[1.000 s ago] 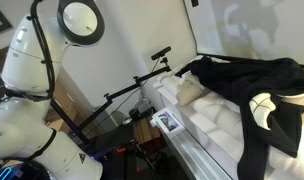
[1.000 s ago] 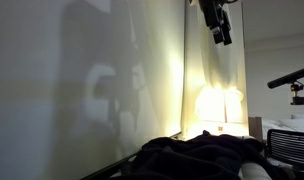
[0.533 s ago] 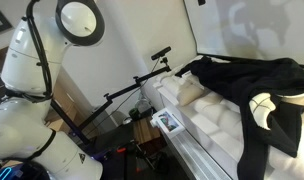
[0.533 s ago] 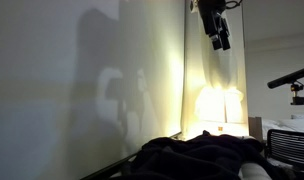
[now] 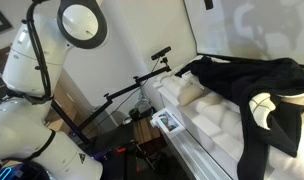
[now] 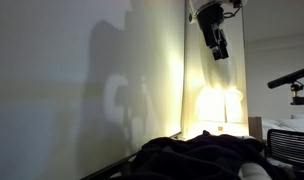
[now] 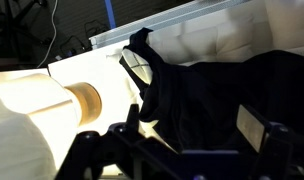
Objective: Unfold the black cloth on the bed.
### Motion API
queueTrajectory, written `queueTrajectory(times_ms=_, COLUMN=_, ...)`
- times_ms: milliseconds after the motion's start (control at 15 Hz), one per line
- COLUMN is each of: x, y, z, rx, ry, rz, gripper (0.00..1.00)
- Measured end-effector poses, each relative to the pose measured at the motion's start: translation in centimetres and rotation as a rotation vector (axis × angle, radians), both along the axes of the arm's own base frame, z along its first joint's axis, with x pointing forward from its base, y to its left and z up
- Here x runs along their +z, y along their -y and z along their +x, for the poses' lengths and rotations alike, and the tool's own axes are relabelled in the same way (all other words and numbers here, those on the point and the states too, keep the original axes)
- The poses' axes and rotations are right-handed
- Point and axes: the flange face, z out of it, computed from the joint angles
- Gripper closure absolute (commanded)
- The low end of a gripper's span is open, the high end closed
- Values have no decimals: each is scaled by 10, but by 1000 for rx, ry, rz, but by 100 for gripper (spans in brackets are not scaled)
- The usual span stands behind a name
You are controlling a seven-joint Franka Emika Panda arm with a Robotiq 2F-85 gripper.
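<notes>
Overhead, the gripper (image 6: 218, 45) is seen hanging high above the bed in an exterior view, tilted and touching nothing; its shadow (image 6: 117, 95) is cast on the pale wall beside it; in the wrist view the gripper (image 7: 187, 142) is shown from behind, its fingers (image 7: 254, 128) spread wide with nothing held between them.

Below, the black cloth (image 5: 242, 78) is found lying on the bed (image 5: 207, 125) in a bunched, folded heap; a cream patch is exposed near its lower part, and one dark length is draped over the mattress edge and down the side; the quilted cream mattress is left bare next to the cloth. In the wrist view the black cloth (image 7: 217, 95) is spread across the middle of the frame, with a pointed flap raised near a pale patch; the bed (image 7: 222, 35) and its white frame rail are seen beyond it, and a lit lamp is seen just beside the cloth. In an exterior view the black cloth (image 6: 202, 155) is seen only as a low dark mound under a warm glow (image 6: 220, 103).

Beside the bed a black tripod (image 5: 127, 95) is set up, and the white robot arm (image 5: 27, 70) is seen well apart from the cloth, with a round white joint cover.
</notes>
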Motion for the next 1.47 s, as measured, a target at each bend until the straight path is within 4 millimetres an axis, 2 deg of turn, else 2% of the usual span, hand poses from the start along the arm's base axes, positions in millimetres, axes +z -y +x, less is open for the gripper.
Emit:
queueTrajectory(times_ms=467, x=-4, y=-5, z=1, rx=15, ry=-8, rz=0, gripper=0)
queueTrajectory(times_ms=667, x=-9, y=-26, z=-1, rx=96, ry=-34, rz=-7, gripper=0)
queueTrajectory(times_ms=1067, x=-23, y=-89, z=-10, rx=238, ry=-66, rz=-99, gripper=0)
queueTrajectory(times_ms=1267, x=-29, y=-103, z=-11, rx=255, ry=-69, rz=-130, gripper=0)
queueTrajectory(times_ms=1467, x=-34, y=-104, z=-9, rx=253, ry=-66, rz=-160, gripper=0)
